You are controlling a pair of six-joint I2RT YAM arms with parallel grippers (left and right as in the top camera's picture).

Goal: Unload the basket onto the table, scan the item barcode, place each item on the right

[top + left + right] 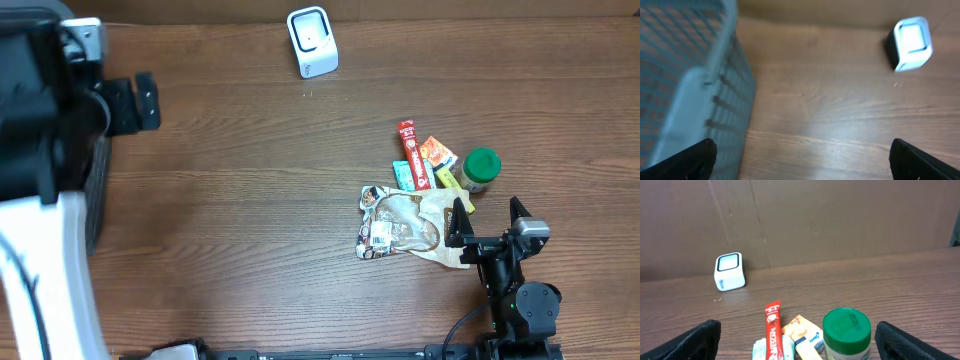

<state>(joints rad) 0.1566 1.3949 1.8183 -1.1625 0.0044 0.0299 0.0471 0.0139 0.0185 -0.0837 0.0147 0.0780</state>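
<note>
The right gripper point(799, 342) is spread wide and empty near the green-lid jar point(846, 332); the left gripper point(802, 161) is spread beside the basket point(685, 75).

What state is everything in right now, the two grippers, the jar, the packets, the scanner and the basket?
Left gripper, open, empty.
Right gripper, open, empty.
Jar, upright, green lid on.
Red stick packet, lying flat, not held.
Snack bag, lying flat, crumpled, not held.
Scanner, standing upright, untouched.
Basket, standing, contents hidden.
</note>
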